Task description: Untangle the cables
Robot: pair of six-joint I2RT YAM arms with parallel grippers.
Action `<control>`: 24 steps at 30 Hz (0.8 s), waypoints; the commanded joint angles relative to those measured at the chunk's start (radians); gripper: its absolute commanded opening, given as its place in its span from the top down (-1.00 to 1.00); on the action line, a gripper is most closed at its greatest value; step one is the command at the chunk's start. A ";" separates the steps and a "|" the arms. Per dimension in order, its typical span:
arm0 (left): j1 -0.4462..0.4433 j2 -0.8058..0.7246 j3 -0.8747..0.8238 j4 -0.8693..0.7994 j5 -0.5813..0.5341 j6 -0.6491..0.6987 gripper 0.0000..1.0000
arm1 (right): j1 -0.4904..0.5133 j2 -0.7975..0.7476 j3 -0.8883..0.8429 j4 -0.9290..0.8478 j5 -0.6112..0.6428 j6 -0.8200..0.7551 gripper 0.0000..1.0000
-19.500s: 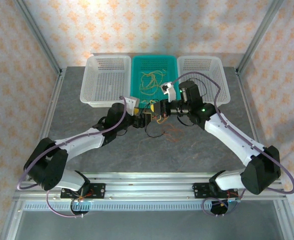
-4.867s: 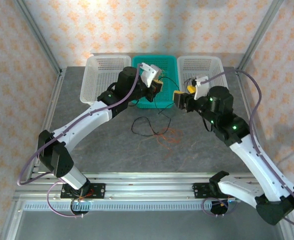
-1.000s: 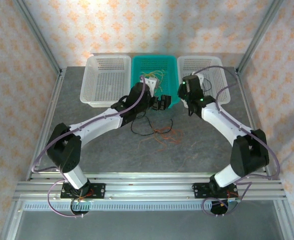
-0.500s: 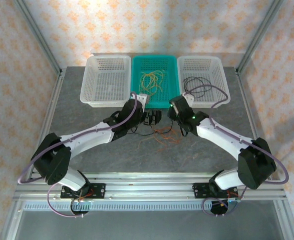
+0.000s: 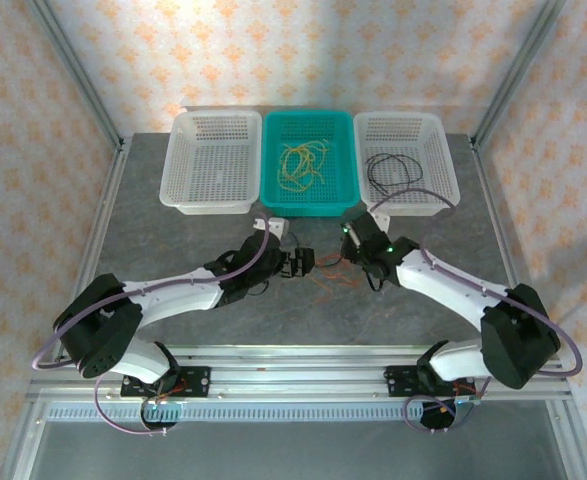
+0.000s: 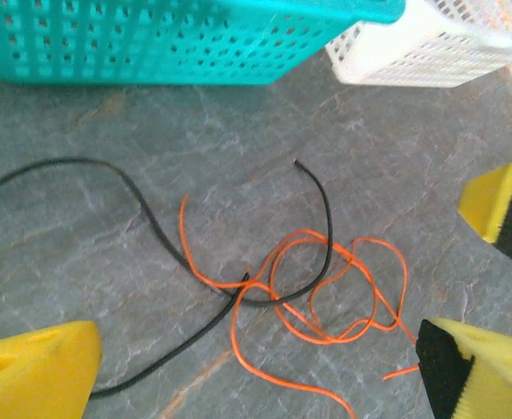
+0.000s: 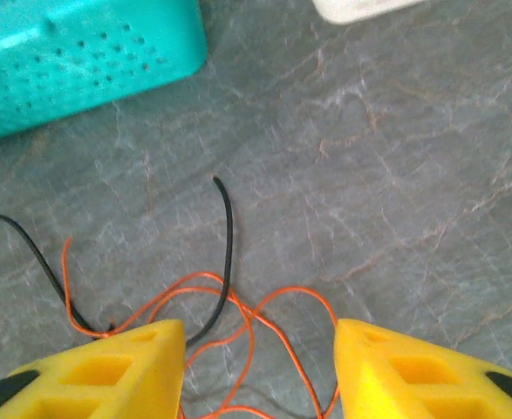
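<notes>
A tangle of an orange cable (image 6: pixel 325 288) and a black cable (image 6: pixel 142 218) lies on the grey table. In the top view the orange cable (image 5: pixel 328 278) sits between both grippers. My left gripper (image 5: pixel 301 262) hovers low at the tangle's left, its yellow fingers (image 6: pixel 29 371) wide open and empty. My right gripper (image 5: pixel 355 258) is just right of the tangle, open; orange loops (image 7: pixel 264 314) and the black cable's end (image 7: pixel 228 236) lie on the table between its fingers (image 7: pixel 107 371). Yellow cables (image 5: pixel 298 162) rest in the teal basket (image 5: pixel 273 195). Another black cable (image 5: pixel 391 168) lies in the right white basket (image 5: pixel 448 195).
A white basket (image 5: pixel 173 195) stands at the back left, beside the teal one. The baskets' near walls (image 6: pixel 151 44) rise just beyond the tangle. Metal frame posts (image 5: pixel 83 90) flank the table, and a rail runs along its near edge.
Both arms have drawn back from the baskets and come down to the tangle on the table. A black cable now lies in the right white basket.
</notes>
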 commanded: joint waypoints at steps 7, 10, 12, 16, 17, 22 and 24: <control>-0.003 -0.003 -0.083 0.156 -0.018 -0.119 -0.89 | 0.009 0.039 -0.037 0.005 -0.107 0.000 0.10; 0.003 -0.003 -0.100 0.179 -0.014 -0.138 -0.89 | 0.009 0.070 -0.029 0.004 -0.119 0.002 0.09; 0.004 -0.004 -0.103 0.179 -0.014 -0.140 -0.89 | 0.010 0.085 -0.023 -0.033 -0.083 0.036 0.09; 0.010 -0.008 -0.099 0.172 -0.018 -0.133 -0.89 | 0.009 0.086 -0.016 -0.157 0.072 0.132 0.04; 0.010 -0.006 -0.097 0.171 -0.017 -0.130 -0.89 | 0.009 0.084 -0.019 -0.173 0.089 0.139 0.01; 0.003 0.020 -0.056 0.153 0.030 -0.077 -0.89 | -0.008 0.065 -0.065 -0.140 0.032 0.142 -0.01; -0.012 0.024 -0.040 0.147 0.028 -0.051 -0.89 | -0.027 0.056 -0.092 -0.091 -0.027 0.130 0.00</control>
